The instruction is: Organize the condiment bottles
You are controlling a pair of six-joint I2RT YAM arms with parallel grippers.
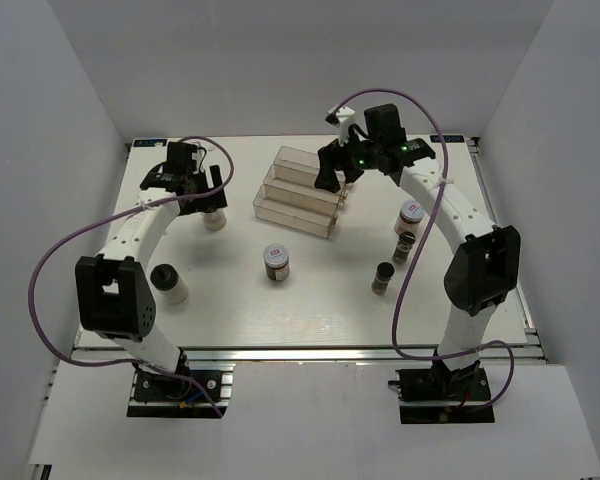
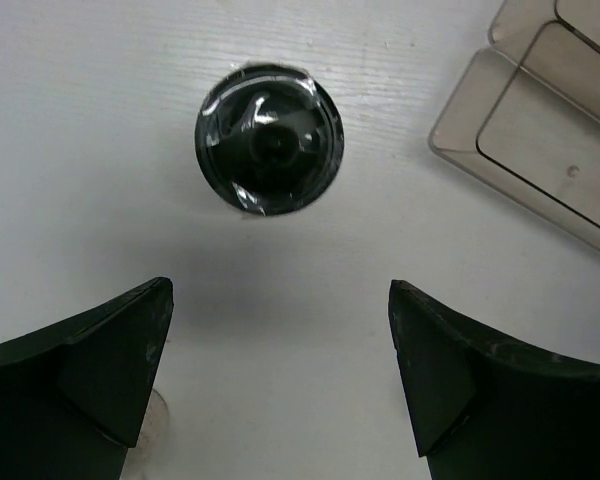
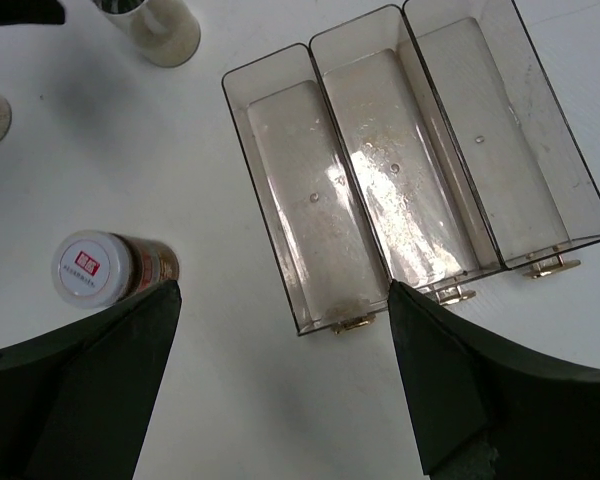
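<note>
A whitish bottle with a black cap stands left of the clear rack; its cap lies just ahead of my open, empty left gripper, which hovers at the back left. A second whitish bottle stands at the front left. One squat jar with a white red-labelled lid stands mid-table and shows in the right wrist view; the other stands at the right. Two slim dark shakers stand near it. My right gripper is open and empty above the rack's right end.
The clear stepped rack stands at the back centre with three bare compartments; its corner shows in the left wrist view. White walls close off the left, back and right. Purple cables loop off both arms.
</note>
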